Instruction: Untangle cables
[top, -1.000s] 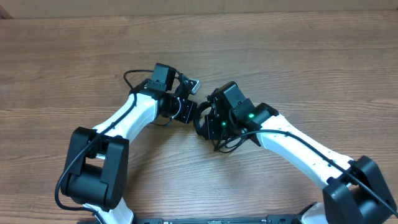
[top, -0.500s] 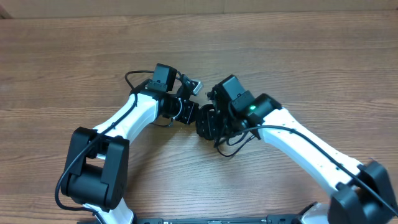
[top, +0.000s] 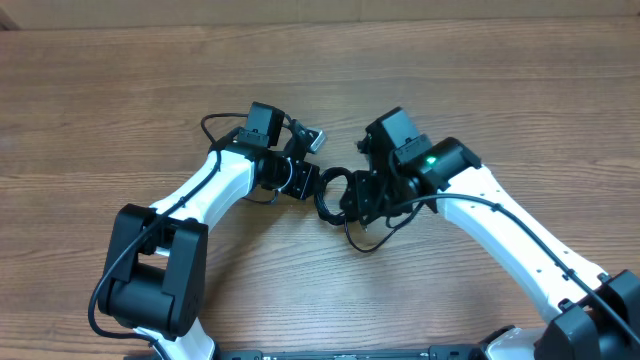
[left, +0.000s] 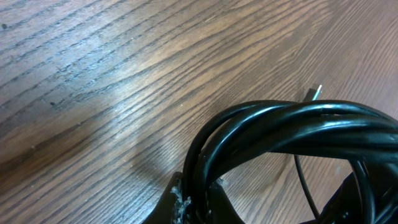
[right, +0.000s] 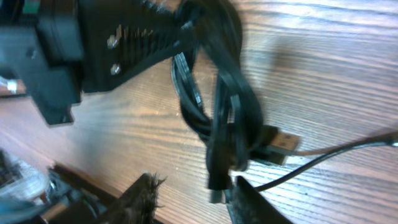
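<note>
Pinching the cables (left: 280, 130), left gripper (left: 198, 198) is closed; right gripper (right: 196, 198) part-open.

In the left wrist view, the bottom edge cuts off the left fingers (left: 198, 211), and the cables (left: 292, 127) run out past the right edge. From overhead, you see only one loop of them and a loose strand below it; the rest is covered. The right wrist view is blurred, and its bottom edge clips the right fingers (right: 252, 202), so you can't tell whether they touch the cables.

left arm (top: 212, 188) & right arm (top: 512, 238) white w/ black joints, black wires (top: 96, 298) alongside, green LED (top: 430, 160) on right wrist
</note>
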